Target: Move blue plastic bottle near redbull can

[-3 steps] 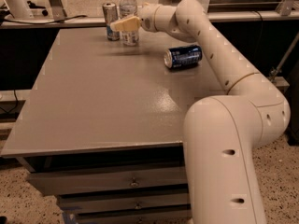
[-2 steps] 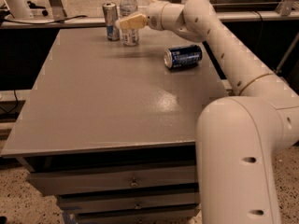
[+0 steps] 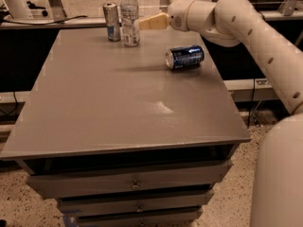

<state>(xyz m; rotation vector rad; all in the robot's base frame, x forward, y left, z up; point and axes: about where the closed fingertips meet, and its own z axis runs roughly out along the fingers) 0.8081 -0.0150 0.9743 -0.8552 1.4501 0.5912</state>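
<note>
The blue plastic bottle [image 3: 129, 18] stands upright at the far edge of the table, clear with a white cap and a blue-and-white label. The redbull can [image 3: 112, 21], slim and silver with a blue band, stands upright just left of it, a small gap between them. My gripper [image 3: 139, 24] reaches in from the right at the height of the bottle's label, its tan tip right at the bottle's right side. I cannot tell whether it touches the bottle.
A dark blue can [image 3: 184, 56] lies on its side on the right part of the grey table [image 3: 118, 108], below my arm [image 3: 227, 18]. Drawers sit under the tabletop. Cables and a ledge run behind the far edge.
My gripper has drawn back to the right, from over the bottle's label to its right side. The arm has swung with it. The bottle and both cans have stayed in place.
</note>
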